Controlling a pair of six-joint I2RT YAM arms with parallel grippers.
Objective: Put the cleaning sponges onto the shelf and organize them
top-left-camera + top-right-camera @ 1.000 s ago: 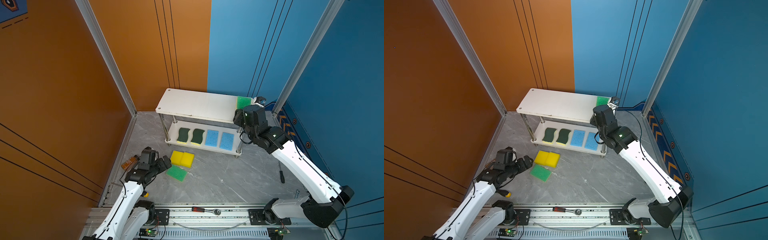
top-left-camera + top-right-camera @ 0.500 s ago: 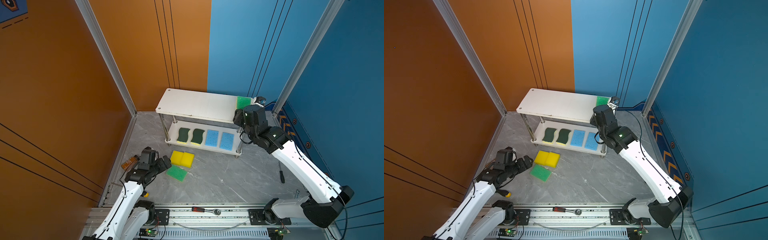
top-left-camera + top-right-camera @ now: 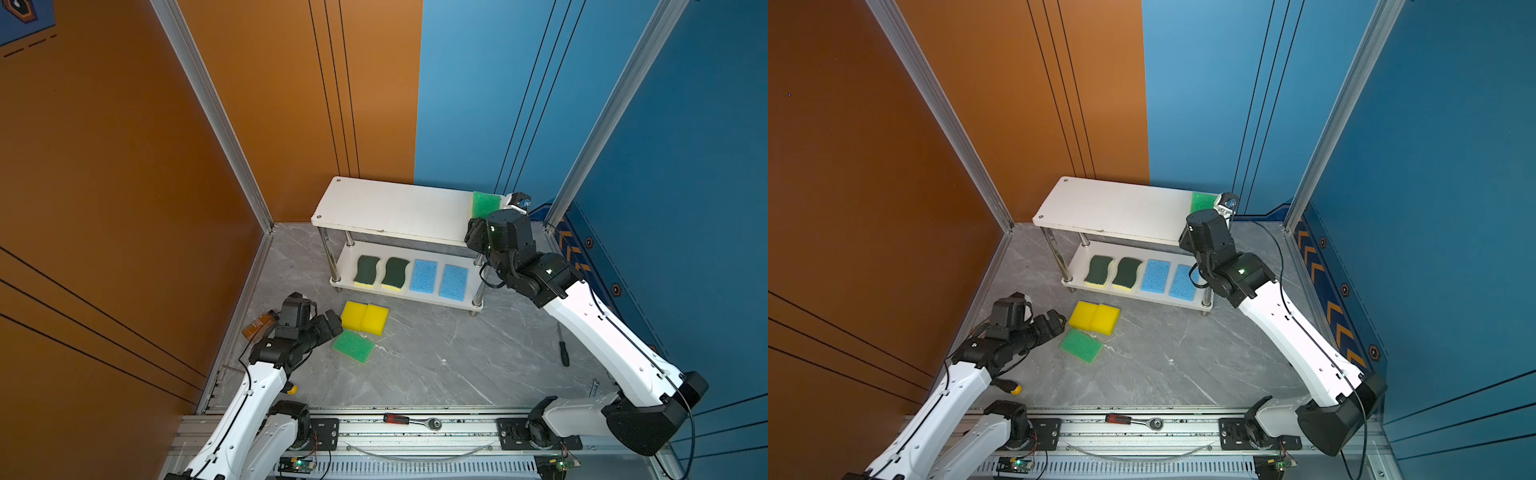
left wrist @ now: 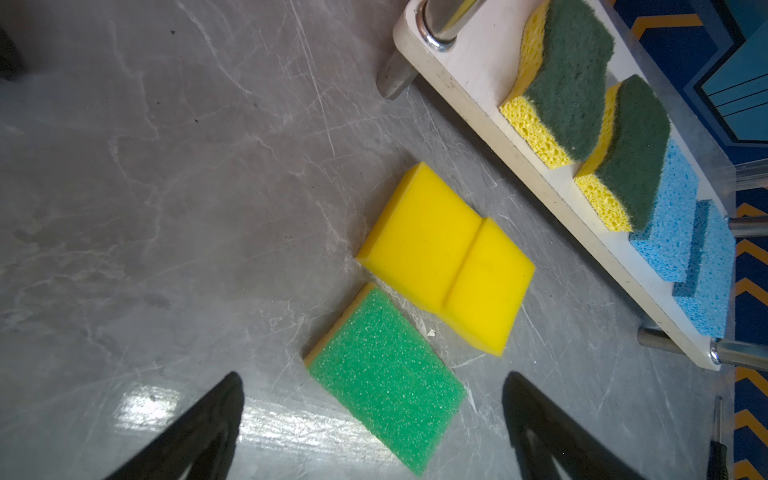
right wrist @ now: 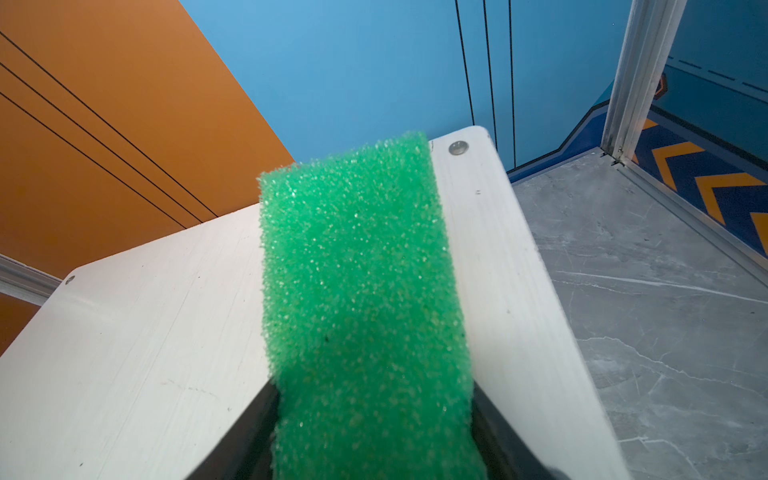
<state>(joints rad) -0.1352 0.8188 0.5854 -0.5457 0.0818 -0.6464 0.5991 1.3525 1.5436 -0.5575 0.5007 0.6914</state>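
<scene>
Grey floor [image 3: 436, 365]: two yellow sponges [image 3: 365, 318], one green sponge [image 3: 353, 346] left unshelved. Stowed low on shelf [image 3: 395, 212]: four sponges [image 3: 423, 275]; atop, fifth sponge [image 3: 485, 204] flanked by right gripper [image 5: 372, 390], grip undeterminable; left gripper [image 4: 370, 376] spread, empty.

Green sponge [image 3: 485, 204] (near end) hidden by right arm [image 3: 582, 324].

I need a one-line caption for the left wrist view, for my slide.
Open left hand faces a green-topped sponge beside two yellow sponges; four sponges sit on the shelf.
</scene>
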